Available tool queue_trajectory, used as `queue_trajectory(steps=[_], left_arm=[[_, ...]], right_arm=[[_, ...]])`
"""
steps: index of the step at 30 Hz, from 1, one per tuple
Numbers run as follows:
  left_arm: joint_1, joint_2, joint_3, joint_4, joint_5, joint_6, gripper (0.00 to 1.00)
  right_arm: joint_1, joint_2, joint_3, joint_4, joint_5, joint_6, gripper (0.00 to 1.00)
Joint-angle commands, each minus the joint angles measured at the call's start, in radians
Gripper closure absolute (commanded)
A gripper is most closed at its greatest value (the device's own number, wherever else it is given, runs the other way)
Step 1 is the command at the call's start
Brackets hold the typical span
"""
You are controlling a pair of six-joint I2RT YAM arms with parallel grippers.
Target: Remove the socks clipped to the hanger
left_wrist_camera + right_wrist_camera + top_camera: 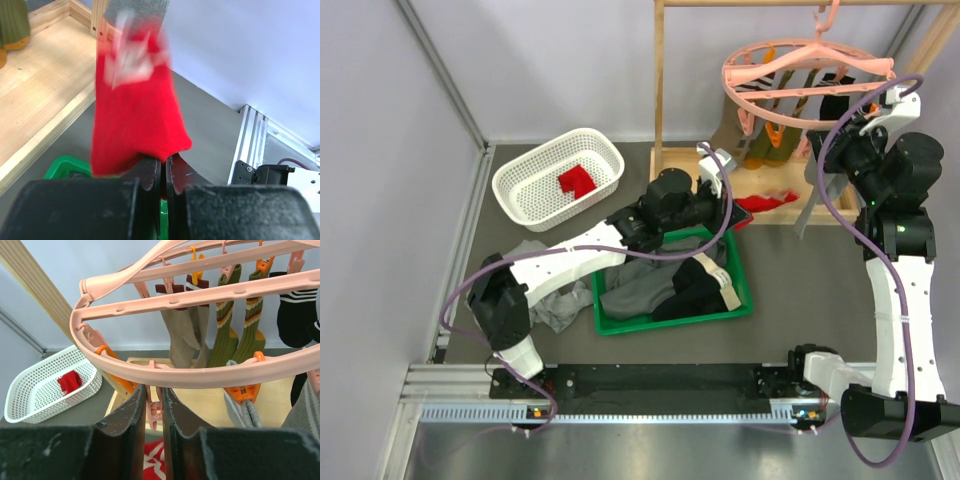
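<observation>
The left gripper (164, 175) is pressed tight on the bottom of the red sock (135, 120), now off its clip. The right gripper (154, 412) squeezes a pink clip (153, 405) on the hanger (200, 375), and the clip has let the sock go. The olive socks (225, 335) are not off yet

- Top camera: high behind both arms, looking down.
- Left wrist camera: tight behind the left claw (163, 167), wooden rack base (40, 100) beyond.
- Right wrist camera: facing forward, hanger (200, 375) close above the right claw (154, 397); white basket (35, 407) to its left, shared with top.
</observation>
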Motion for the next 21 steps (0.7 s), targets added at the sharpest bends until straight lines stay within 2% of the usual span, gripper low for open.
queue_trajectory(steps=[1, 7, 14, 17, 20, 21], left_arm=[[0.000, -0.060, -0.003, 0.023, 0.003, 0.004, 1.00], [0.002, -0.087, -0.026, -0.002, -0.055, 0.018, 1.00], [0.064, -0.173, -0.055, -0.100, -0.325, 0.051, 1.00], [0.197, -0.201, -0.058, -0.175, -0.383, 0.048, 1.00], [0.313, -0.212, -0.066, -0.233, -0.376, -0.002, 1.00], [0.400, -0.212, -0.069, -0.242, -0.363, -0.018, 1.00]], right_arm=[[-0.008, 0.001, 0.010, 0.010, -0.001, -0.017, 0.96], [-0.008, -0.010, 0.014, 0.004, -0.004, -0.005, 0.94], [-0.006, -0.010, 0.016, -0.016, 0.008, 0.018, 0.87], [-0.008, -0.011, 0.016, -0.017, 0.008, 0.026, 0.85], [-0.006, -0.014, 0.016, -0.023, 0.005, 0.035, 0.84], [-0.006, -0.014, 0.016, -0.025, -0.001, 0.035, 0.84]])
